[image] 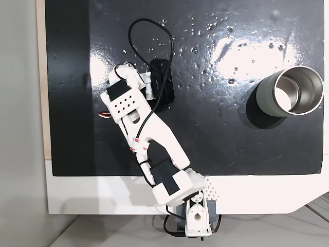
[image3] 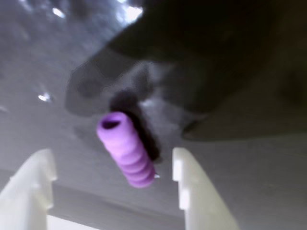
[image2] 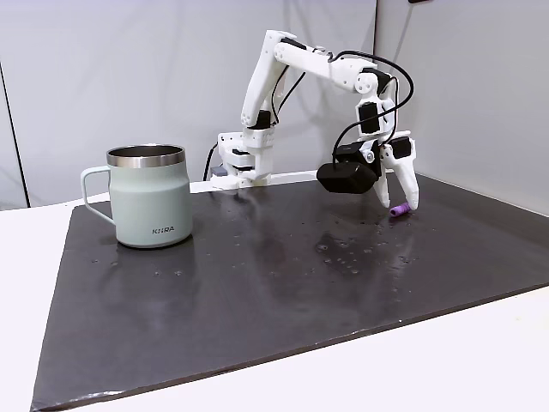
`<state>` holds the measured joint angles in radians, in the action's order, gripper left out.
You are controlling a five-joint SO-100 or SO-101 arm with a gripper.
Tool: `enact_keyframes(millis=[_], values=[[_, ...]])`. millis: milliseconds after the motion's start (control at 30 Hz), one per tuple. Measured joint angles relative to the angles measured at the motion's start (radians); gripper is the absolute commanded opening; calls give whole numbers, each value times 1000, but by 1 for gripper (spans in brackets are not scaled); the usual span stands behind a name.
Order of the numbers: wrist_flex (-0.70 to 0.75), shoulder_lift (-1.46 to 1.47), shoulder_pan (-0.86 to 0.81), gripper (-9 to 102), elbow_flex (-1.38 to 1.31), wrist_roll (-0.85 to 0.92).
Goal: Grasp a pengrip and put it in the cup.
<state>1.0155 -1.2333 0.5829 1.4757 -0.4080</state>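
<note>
A light-purple ribbed pengrip [image3: 127, 149] lies on the black mat between my two white fingertips [image3: 184, 177], nearer the right one in the wrist view. My gripper [image3: 111, 155] is open and straddles it without touching. From the side, the gripper [image2: 396, 202] points down at the far right of the mat, its tips level with the pengrip [image2: 401, 209]. The grey-green metal cup [image2: 151, 204] stands upright far to the left, handle outward. From above, the cup [image: 294, 90] is at the right edge, its steel inside bare.
The glossy black mat [image: 216, 139] covers most of the white table, with small specks or droplets on it. My white arm [image: 154, 139] reaches in from the base at the bottom edge, with a black camera [image: 162, 85] and cable beside the wrist.
</note>
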Motion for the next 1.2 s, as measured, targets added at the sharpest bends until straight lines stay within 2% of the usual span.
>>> enact_keyframes(millis=[167, 533, 800, 967, 1200], values=[[0, 29, -5, 22, -15, 0], [-3, 57, 0, 0, -48, 44], [9, 54, 0, 0, -54, 75], [103, 2, -23, 0, -61, 86], [299, -147, -163, 0, -133, 170]])
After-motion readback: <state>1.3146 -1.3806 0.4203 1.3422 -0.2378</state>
